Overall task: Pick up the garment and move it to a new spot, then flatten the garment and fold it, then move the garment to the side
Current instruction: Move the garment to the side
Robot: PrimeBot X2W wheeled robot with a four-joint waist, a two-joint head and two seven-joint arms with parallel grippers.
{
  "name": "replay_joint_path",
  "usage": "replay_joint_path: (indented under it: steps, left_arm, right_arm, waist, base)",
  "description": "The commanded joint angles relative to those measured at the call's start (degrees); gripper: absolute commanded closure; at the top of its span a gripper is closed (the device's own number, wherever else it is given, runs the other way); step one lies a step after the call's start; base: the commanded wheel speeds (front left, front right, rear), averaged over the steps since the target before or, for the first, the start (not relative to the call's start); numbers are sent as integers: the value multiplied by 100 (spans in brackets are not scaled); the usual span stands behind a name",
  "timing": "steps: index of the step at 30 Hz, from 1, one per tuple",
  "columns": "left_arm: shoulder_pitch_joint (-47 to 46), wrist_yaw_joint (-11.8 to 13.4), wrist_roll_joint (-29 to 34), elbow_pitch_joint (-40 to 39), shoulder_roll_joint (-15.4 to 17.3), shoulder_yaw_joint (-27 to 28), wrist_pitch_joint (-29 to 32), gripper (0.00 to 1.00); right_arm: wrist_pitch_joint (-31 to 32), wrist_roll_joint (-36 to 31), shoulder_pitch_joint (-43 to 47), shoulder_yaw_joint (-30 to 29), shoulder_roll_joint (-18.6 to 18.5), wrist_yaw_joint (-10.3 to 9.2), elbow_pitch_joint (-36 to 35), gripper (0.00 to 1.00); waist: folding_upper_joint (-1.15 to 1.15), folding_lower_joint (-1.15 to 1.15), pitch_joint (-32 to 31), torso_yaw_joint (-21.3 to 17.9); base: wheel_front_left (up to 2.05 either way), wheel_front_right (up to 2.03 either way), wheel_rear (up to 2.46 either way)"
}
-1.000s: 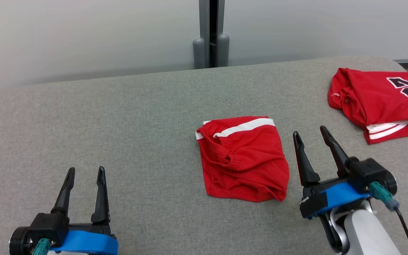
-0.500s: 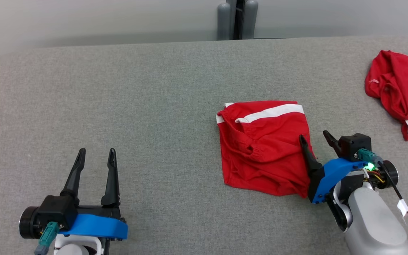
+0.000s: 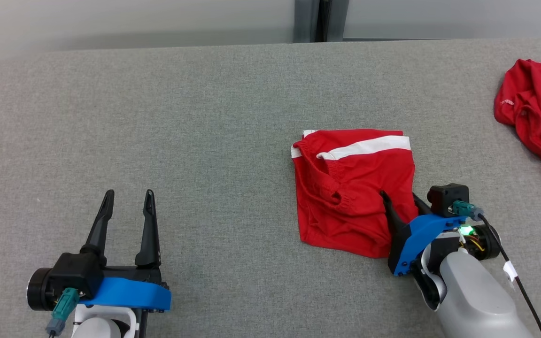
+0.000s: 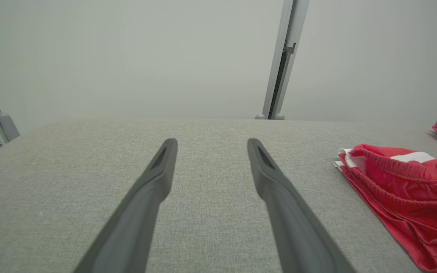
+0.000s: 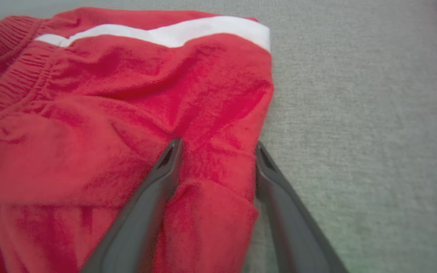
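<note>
The garment (image 3: 345,188) is a pair of red shorts with a white stripe, lying folded on the grey table (image 3: 204,117) right of centre. My right gripper (image 3: 398,199) is down at its right edge, open. In the right wrist view the right gripper (image 5: 218,144) has one finger on the red cloth and the other at the hem beside the table, with a ridge of the garment (image 5: 108,113) between them. My left gripper (image 3: 129,193) stands open and empty at the lower left, well away from the shorts. The left wrist view shows the left gripper (image 4: 211,142) over bare table, the garment (image 4: 404,185) off to its right.
A second red garment (image 3: 538,112) with white stripes lies crumpled at the table's far right edge. A pale wall with a grey post (image 3: 320,21) runs behind the table. Bare grey surface stretches left of the shorts.
The head camera has tilted and turned. My right gripper has come down and moved left from beside the shorts onto their right edge. The left gripper stays open in place.
</note>
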Motion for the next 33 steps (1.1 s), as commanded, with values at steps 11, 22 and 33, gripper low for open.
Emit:
replay_joint_path:
  steps: [11, 22, 33]
  left_arm:
    - [7, 6, 100, -118, 23, 137, -19, 0]
    - [-260, -106, 314, -154, 23, 193, -19, 0]
    - [-546, -189, 343, -198, 21, 71, -19, 0]
  right_arm:
    - [-641, 192, -208, 479, -410, 3, 61, 100]
    - [-889, 386, -247, 362, -1014, 5, -195, 100]
    - [-819, 239, -1248, 593, -1494, 5, -495, 100]
  waist:
    - [0, 0, 177, -589]
    - [0, 0, 473, -1324]
    - [0, 0, 797, -1257]
  base:
    - [0, 0, 0]
    - [0, 0, 0]
    - [0, 0, 0]
